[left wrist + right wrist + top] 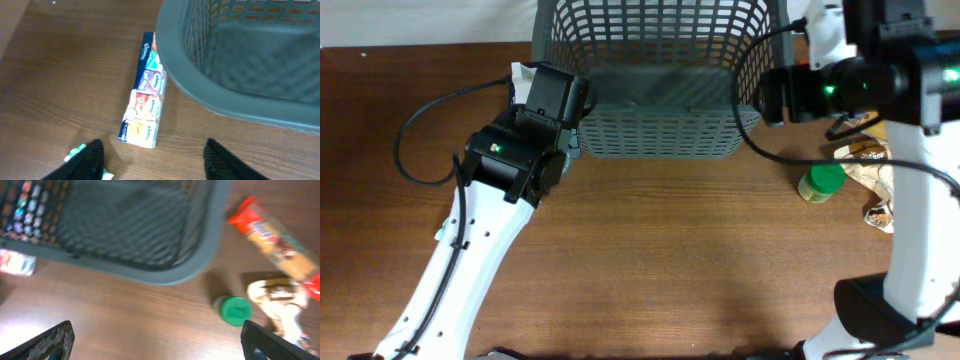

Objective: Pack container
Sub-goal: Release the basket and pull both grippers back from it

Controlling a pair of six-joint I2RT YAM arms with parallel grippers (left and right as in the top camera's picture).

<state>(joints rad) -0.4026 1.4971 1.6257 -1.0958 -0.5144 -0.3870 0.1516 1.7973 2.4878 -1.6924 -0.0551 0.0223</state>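
Note:
The container [655,130] is a dark grey slotted basket at the table's far middle, and nothing shows inside it. A long colourful tissue pack [145,95] lies flat against the container's left rim [200,95]. My left gripper [155,165] hovers just short of the pack, open, with only bare wood between its fingers [90,160]. My right gripper [157,345] is wide open over the table by the container's right corner [200,270], holding nothing. A green-lidded jar [235,311] stands near its right finger [275,342].
Right of the container lie a red biscuit packet [272,235] and a crumpled wrapper [280,300]. In the overhead view the green-lidded jar [822,183] and the wrapper [870,165] sit beside the right arm. Black cables hang by both arms.

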